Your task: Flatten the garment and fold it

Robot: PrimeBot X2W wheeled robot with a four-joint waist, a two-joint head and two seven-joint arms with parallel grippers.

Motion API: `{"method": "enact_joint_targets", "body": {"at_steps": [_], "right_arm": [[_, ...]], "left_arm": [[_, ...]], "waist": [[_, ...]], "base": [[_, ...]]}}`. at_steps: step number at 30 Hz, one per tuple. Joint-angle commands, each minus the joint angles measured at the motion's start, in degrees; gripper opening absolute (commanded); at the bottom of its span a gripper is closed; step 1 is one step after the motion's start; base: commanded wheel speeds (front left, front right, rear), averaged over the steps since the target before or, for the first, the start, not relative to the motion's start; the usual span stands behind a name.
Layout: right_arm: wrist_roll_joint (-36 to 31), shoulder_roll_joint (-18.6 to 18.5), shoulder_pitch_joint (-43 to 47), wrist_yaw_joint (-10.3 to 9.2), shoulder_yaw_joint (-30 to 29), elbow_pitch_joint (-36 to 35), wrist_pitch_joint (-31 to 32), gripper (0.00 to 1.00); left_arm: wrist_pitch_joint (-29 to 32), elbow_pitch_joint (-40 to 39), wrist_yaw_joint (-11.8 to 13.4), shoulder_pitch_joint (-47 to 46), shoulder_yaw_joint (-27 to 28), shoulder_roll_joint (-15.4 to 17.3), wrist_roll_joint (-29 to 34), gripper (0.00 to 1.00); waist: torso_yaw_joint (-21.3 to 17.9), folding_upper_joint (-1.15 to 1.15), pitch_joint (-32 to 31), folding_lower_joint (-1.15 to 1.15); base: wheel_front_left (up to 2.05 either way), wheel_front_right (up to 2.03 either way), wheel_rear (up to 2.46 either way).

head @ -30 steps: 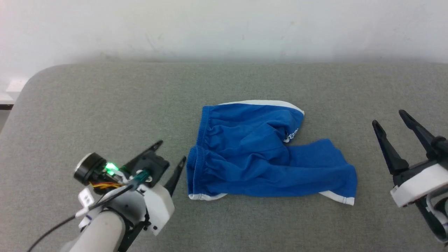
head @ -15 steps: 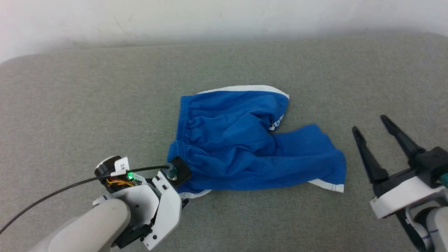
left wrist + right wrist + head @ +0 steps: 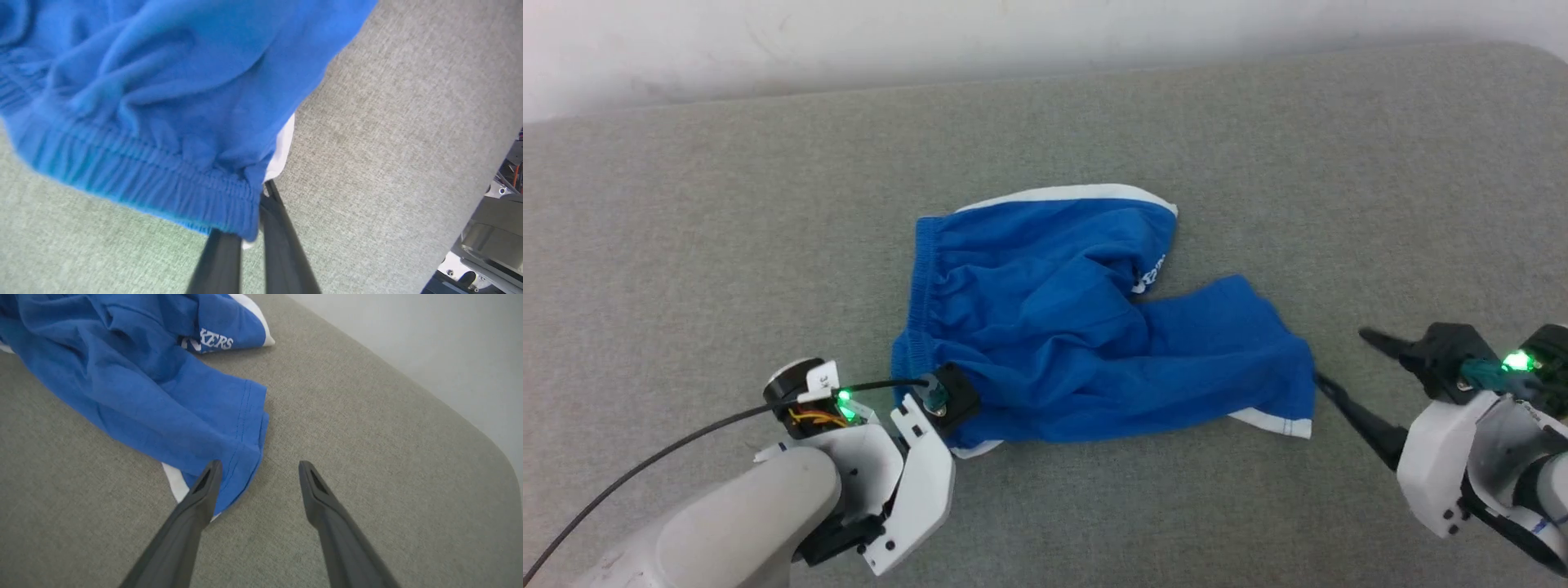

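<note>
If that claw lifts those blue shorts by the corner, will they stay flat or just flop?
Probably flop: the shorts lie in soft creases, so they should drape from the left claw. They look thin and light. The gathered waistband seems thicker, so it likely gives a firmer hold.

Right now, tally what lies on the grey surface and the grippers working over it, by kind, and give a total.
Blue shorts: 1
Grippers: 2 (left gripper shut on the shorts, right gripper open)
Total: 3
</note>
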Motion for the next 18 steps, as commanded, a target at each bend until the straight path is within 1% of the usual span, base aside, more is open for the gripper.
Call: {"method": "enact_joint_targets", "body": {"at_steps": [1,3,4,6,8,11,15,18], "right_arm": [[2.54,-1.44,-1.59,-0.12,1.92,-0.42,2.77,1.0],[5.96,-4.24,-4.06,-0.12,5.7,-0.73,8.13,1.0],[7.35,-5.07,-5.3,-0.12,7.18,-0.51,10.25,1.0],[10.53,-5.46,-7.51,-0.12,9.86,0.71,13.75,1.0],[12.65,-4.82,-9.56,-0.12,12.02,2.76,15.73,1.0],[14.59,-2.86,-11.86,-0.12,15.38,7.51,17.27,1.0],[16.65,0.36,-13.02,-0.12,20.46,14.57,17.86,1.0],[18.26,1.54,-13.02,-0.12,24.76,17.17,16.75,1.0]], "left_arm": [[-0.57,0.69,-0.37,0.09,-0.48,0.37,-0.08,0.0],[-1.55,0.8,-0.37,0.08,-0.46,0.51,-0.02,0.0],[-2.0,0.84,-0.37,0.07,-0.42,0.5,-0.02,0.0],[-2.79,0.87,-0.37,-0.08,-0.35,0.27,0.03,0.0],[-3.45,0.93,-0.31,-0.27,-0.3,-0.16,0.13,0.0],[-4.39,1.08,-0.21,-0.6,-0.27,-0.84,0.36,0.0],[-5.46,1.59,-0.13,-1.07,-0.29,-1.64,0.64,0.0],[-6.53,1.98,0.13,-0.9,-0.07,-2.13,0.43,0.0]], "waist": [[0.76,0.0,-0.46,-0.01],[1.29,0.0,-0.53,-0.01],[1.58,0.0,-0.48,-0.01],[2.26,0.0,-0.28,-0.01],[3.0,0.0,0.06,-0.01],[4.0,0.0,0.82,-0.01],[5.19,0.0,1.59,-0.01],[5.75,0.0,1.62,-0.01]], "base": [[0.0,0.0,0.0],[0.0,0.0,0.0],[0.0,0.0,0.0],[0.0,0.0,0.0],[0.0,0.0,0.0],[0.0,0.0,0.0],[0.0,0.0,0.0],[0.0,0.0,0.0]]}}
